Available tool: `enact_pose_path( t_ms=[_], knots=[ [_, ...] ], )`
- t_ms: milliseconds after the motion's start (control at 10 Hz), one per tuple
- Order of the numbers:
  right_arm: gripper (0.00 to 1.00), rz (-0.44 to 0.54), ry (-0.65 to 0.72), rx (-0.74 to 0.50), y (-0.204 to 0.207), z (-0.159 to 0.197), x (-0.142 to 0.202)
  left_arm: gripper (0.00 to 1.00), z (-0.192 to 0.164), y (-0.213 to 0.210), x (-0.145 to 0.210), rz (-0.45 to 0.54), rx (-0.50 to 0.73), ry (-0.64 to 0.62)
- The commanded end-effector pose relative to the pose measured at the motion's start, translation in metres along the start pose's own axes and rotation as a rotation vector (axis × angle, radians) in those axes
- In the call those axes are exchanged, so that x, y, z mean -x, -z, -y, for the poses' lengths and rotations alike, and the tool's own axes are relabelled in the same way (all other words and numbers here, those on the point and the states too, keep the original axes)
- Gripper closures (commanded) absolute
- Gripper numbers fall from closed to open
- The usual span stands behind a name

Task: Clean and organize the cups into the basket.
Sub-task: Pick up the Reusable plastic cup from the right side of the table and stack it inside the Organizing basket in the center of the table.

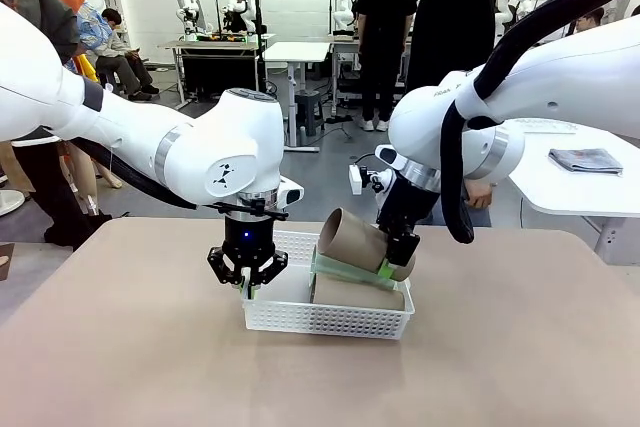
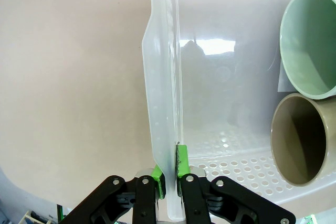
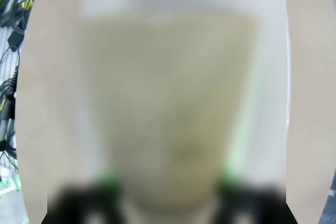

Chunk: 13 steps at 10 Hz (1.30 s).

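Front view: left gripper [image 1: 247, 285] is pinched fully closed on the left rim of the low white perforated plastic basket [image 1: 330, 321], which sits mid-table on the tan table [image 1: 120, 347]. Right gripper [image 1: 396, 262] hangs over the basket's right half, jaws partly spread around the narrow end of a tall tan-brown matte tumbler [image 1: 352, 238]; that cup is tilted, mouth toward the left and up, resting on a pale mint green tumbler [image 1: 345, 272] lying on its side. A second tan-brown tumbler [image 1: 355, 294] lies in the basket under both. Step in hand looks like laying the held cup down. To do it well: keep the left grip steady so the basket doesn't slide, lower the right slowly, set the cup into free floor space instead of on the stack, and release only once it's supported so it won't roll off.

Left wrist view: green pads [image 2: 181, 162] clamp the thin translucent basket wall [image 2: 160, 103] from both sides, no gap. Inside, the mint cup's mouth [image 2: 310, 43] and a tan cup's mouth [image 2: 299, 140] lie side by side at the right edge, touching or nearly so. The basket floor left of them is bare.

Right wrist view: heavily blurred. A tan tapered shape [image 3: 168, 114] sits between two green pads [image 3: 109, 179], narrow end toward the jaws; contact looks likely but can't be told for sure here.
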State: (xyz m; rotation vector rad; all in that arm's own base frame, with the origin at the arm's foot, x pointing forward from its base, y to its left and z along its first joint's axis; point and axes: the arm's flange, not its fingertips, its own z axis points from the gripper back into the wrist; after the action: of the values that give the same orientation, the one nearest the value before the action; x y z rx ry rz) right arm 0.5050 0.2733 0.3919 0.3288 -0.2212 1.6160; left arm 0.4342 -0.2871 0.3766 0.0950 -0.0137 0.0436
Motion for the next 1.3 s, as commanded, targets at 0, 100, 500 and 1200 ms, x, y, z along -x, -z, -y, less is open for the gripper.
enact_pose_path(
  t_ms=[0, 100, 500, 1200],
  knots=[
    [0.2, -0.019, 0.018, -0.018, 0.002, 0.004, 0.001, 1.0, 0.0, -0.002, 0.001, 0.003, 0.004, -0.001],
    [0.2, -0.017, 0.017, -0.023, 0.004, 0.005, 0.002, 1.0, 0.0, -0.002, 0.001, 0.003, 0.004, -0.001],
    [0.0, -0.014, 0.025, -0.043, 0.011, 0.009, 0.005, 1.0, 0.0, -0.002, 0.001, 0.003, 0.004, -0.001],
    [0.0, 0.248, -0.054, 0.018, -0.067, -0.019, 0.023, 1.0, 0.0, -0.002, 0.001, 0.003, 0.004, -0.001]
  ],
)
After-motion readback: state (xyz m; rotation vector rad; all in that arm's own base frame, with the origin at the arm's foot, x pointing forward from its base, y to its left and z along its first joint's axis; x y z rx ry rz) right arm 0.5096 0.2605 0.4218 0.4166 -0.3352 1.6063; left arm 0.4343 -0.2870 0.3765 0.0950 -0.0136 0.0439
